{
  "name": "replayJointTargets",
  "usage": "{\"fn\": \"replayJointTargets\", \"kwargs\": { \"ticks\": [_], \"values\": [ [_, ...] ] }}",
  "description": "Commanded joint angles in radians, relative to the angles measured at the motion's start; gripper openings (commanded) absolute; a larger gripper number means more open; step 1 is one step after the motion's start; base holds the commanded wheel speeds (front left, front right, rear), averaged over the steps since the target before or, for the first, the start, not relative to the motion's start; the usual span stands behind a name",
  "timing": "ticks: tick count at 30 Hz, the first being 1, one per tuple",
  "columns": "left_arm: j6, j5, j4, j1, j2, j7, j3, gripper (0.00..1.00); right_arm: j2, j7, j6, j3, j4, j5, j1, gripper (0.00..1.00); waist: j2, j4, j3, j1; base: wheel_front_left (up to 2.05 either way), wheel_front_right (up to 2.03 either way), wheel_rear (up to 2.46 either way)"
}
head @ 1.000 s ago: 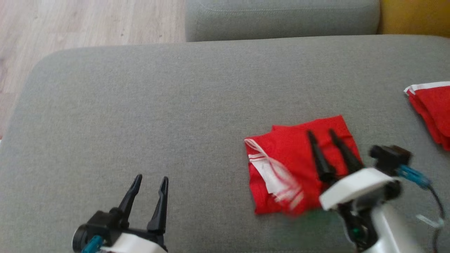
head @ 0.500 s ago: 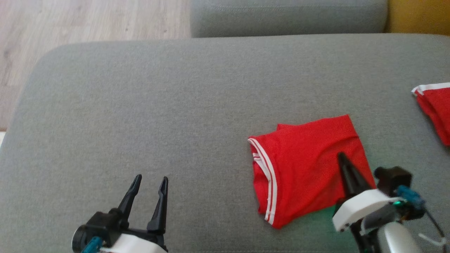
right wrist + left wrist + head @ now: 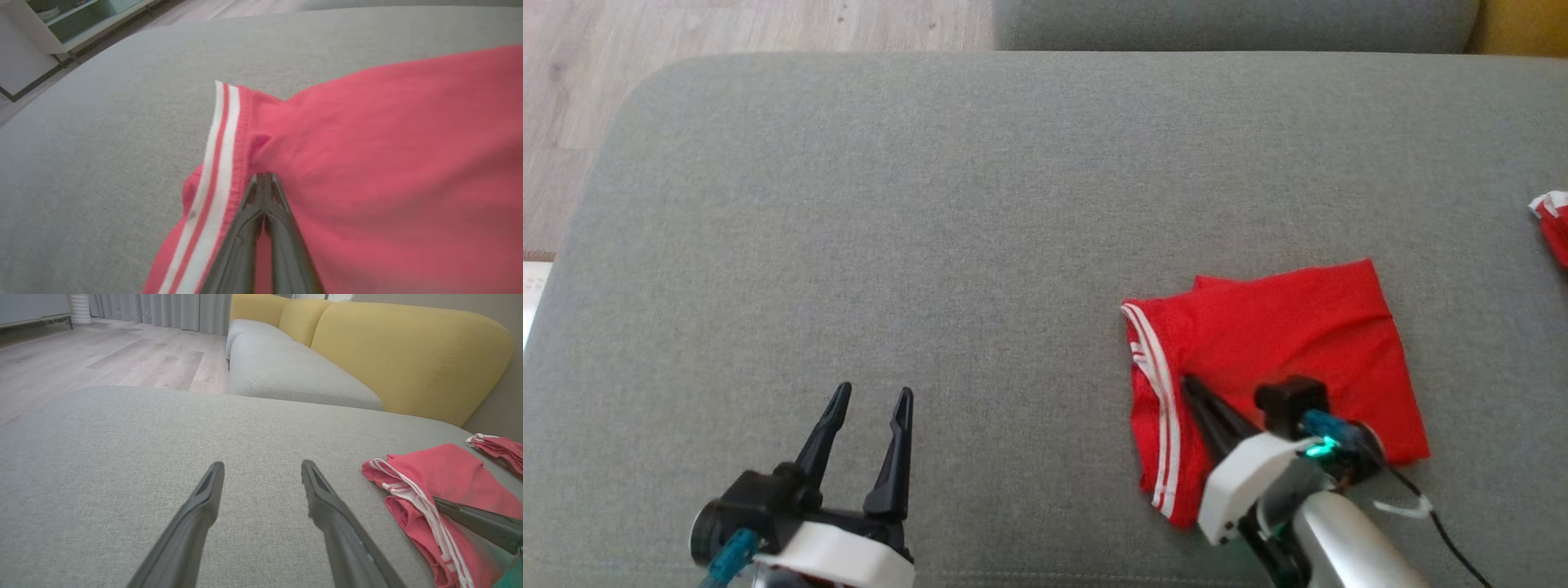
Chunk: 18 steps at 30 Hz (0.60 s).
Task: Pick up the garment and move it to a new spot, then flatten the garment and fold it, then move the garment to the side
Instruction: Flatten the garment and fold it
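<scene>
Left gripper (image 3: pixel 874 392) fingers spread, right gripper (image 3: pixel 1187 381) fingers pressed together

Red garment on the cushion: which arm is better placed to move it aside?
Right. The right gripper is shut on the red garment beside the white stripes, while the left gripper hangs open over bare cushion, well apart from it.

No text, label, brand, number or sign can be read in any view. The only marking is a pair of plain white stripes along one edge of the red garment (image 3: pixel 1282 343). The stripes carry no lettering.
</scene>
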Motion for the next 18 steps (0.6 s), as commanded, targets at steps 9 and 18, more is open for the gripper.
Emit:
{"fn": "replayJointTargets", "kwargs": {
  "ticks": [9, 18],
  "values": [
    [0.008, -0.008, -0.021, -0.063, -0.006, -0.009, 0.031, 1.0, 0.005, -0.028, -0.001, 0.144, 0.056, 0.095, -0.126, 0.0, 0.0, 0.0, -0.005, 0.0, 0.0, 0.0, 0.0],
    [0.01, -0.003, -0.016, -0.044, -0.006, -0.009, 0.057, 1.0, 0.005, -0.162, -0.001, 0.09, 0.034, 0.108, -0.13, 0.52, 0.0, -0.061, -0.065, 0.0, 0.0, 0.0, 0.0]
  ]
}}
